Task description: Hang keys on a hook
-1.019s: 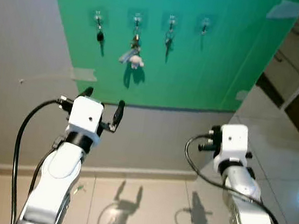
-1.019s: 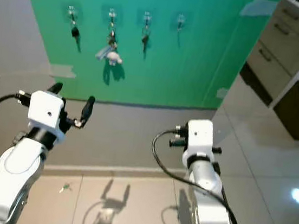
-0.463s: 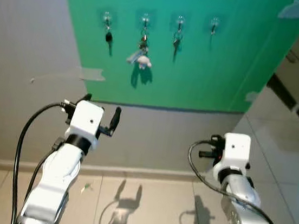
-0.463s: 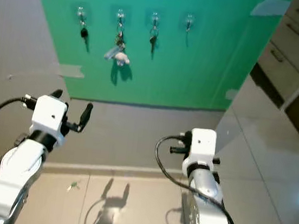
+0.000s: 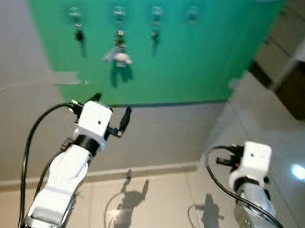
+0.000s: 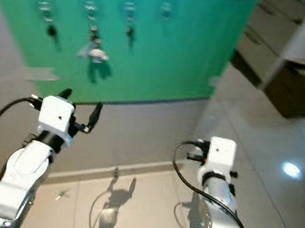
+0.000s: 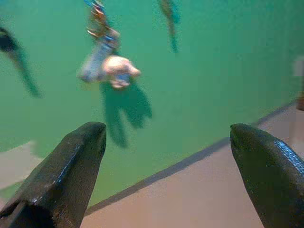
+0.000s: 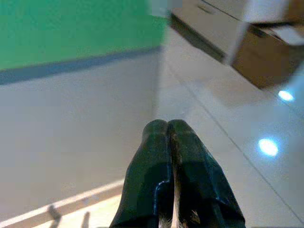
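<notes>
Left eye view looks down at a green panel fixed to a grey wall, somewhat blurred, with four hooks in a row near its top; the first hook carries a dark key, the second hook carries keys with a small white toy dangling from them, the third hook holds another small bunch, and the fourth hook is too blurred to tell. The left gripper is raised in front of the wall below the panel, its two black fingers spread wide with nothing between them. Right eye view shows the right gripper lower, over the tiled floor, beside a cabinet. Left wrist view looks between the splayed fingers at the hanging keys and white toy on the panel. Right wrist view shows the fingers pressed tight together, holding nothing, pointing at the wall and floor.
</notes>
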Motion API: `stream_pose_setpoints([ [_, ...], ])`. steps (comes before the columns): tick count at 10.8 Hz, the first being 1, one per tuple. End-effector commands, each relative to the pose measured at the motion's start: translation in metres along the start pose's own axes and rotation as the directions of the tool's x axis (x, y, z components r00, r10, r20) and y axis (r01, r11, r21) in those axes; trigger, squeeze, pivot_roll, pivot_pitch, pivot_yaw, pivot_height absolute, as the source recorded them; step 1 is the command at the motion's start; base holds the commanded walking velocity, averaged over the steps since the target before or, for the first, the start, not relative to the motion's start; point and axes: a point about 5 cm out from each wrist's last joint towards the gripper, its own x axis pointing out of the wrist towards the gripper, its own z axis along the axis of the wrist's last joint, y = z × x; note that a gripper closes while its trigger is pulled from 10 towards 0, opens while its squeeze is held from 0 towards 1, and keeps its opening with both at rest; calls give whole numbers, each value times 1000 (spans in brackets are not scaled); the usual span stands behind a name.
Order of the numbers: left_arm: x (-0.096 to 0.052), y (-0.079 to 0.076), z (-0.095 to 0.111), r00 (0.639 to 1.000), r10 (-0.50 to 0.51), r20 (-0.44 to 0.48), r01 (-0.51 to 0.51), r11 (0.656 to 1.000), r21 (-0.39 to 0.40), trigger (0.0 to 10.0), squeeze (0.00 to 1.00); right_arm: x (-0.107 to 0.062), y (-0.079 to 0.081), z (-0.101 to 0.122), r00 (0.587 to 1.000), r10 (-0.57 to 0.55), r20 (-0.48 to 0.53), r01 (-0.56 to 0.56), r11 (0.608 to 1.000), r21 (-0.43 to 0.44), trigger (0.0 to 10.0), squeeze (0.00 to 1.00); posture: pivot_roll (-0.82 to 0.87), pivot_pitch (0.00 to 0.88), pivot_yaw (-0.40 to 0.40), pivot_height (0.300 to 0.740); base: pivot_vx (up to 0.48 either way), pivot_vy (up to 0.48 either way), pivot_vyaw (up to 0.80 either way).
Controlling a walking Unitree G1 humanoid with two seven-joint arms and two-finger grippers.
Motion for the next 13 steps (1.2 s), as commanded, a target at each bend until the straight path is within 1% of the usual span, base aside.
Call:
stream_pose_setpoints([
  [1,-4,3,-11,999,21,-35,-21,1000,16,10000,0,-2,-3,-1,1000,-24,-3,24,999,21,10000,0,-47,0,19,740,0,0,-800],
  [2,-6,4,-13,999,26,-41,-26,1000,9,10000,0,-3,-7,-6,999,-47,-16,47,998,30,10000,0,-49,0,17,740,0,0,-800],
  [4,-3,9,-14,998,43,-42,-43,999,15,10000,0,-2,-7,-6,999,-44,-12,44,999,25,10000,0,-56,0,17,740,0,0,-800],
  [5,-2,8,-13,999,41,-34,-40,999,8,10000,0,-2,-8,-4,999,-44,-7,44,999,24,10000,0,-59,0,18,740,0,0,-800],
  [6,-1,6,-10,1000,16,-9,-16,1000,4,10000,0,-1,-9,-3,999,-48,-1,48,999,24,10000,0,-61,0,20,740,0,0,-800],
  [8,0,2,-6,999,-27,23,27,1000,-3,10000,0,0,-10,-2,999,-52,4,52,998,26,10000,0,-66,0,25,740,302,0,-800],
  [13,5,-2,-5,997,-66,33,66,998,2,10000,0,2,-10,0,998,-61,17,60,998,35,10000,0,-76,0,36,740,417,0,-800],
])
